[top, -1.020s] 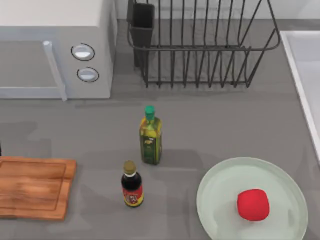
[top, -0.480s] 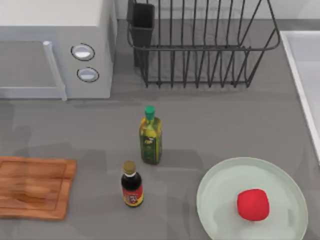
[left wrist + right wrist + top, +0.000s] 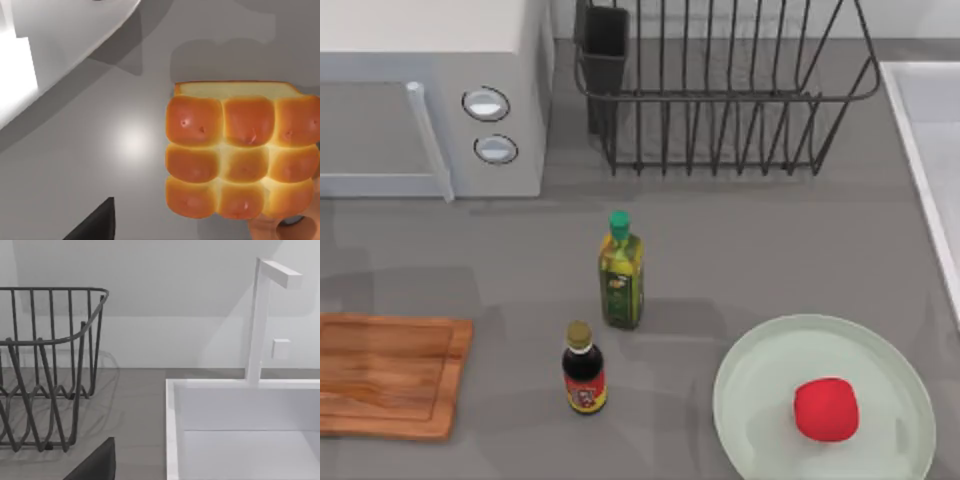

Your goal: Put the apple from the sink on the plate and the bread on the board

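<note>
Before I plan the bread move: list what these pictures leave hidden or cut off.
- Left wrist view: bread runs past the frame edge; its place relative to the board cannot be told.
- Top view: board cut by the left edge, sink by the right edge, plate by the bottom edge.
- Top view: dark bottle label too small to read.

A grey countertop (image 3: 770,260) spreads beneath a white wall (image 3: 165,295). Behind the oil bottle (image 3: 621,272) stand a microwave (image 3: 430,100) and wire rack (image 3: 720,90).
</note>
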{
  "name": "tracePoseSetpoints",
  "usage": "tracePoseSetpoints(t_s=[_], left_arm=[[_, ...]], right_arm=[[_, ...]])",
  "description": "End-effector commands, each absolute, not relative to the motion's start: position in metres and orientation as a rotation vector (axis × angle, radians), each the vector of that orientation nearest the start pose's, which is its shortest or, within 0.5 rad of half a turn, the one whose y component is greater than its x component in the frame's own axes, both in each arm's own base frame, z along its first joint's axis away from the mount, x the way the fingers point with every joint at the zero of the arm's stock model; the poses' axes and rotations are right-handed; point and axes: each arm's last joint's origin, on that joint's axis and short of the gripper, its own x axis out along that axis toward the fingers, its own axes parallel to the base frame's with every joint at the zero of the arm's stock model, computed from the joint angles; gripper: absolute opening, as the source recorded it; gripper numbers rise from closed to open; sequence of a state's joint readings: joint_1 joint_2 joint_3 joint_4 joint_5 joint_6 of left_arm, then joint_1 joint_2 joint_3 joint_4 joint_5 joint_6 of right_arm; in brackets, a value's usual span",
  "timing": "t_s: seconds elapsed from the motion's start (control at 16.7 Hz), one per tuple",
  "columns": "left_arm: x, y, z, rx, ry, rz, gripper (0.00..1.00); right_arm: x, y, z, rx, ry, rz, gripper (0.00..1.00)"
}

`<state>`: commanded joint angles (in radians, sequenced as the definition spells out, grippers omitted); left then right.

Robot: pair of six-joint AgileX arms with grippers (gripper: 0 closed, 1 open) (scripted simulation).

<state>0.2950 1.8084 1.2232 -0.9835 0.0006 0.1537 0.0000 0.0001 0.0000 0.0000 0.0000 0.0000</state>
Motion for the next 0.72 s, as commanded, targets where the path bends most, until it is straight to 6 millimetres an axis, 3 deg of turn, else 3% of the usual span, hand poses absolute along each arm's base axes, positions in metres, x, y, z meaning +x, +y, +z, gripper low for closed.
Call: tracePoseSetpoints(t_s=[0.24, 0.72], left_arm=[[0.309, 0.095, 0.169, -0.110, 1.563, 0.113, 1.00], [0.296, 0.093, 0.113, -0.114, 1.568, 0.114, 1.00]], right_arm=[[0.106, -0.001, 0.160, 0.000, 0.000, 0.000, 1.00], [0.106, -0.001, 0.160, 0.000, 0.000, 0.000, 1.00]])
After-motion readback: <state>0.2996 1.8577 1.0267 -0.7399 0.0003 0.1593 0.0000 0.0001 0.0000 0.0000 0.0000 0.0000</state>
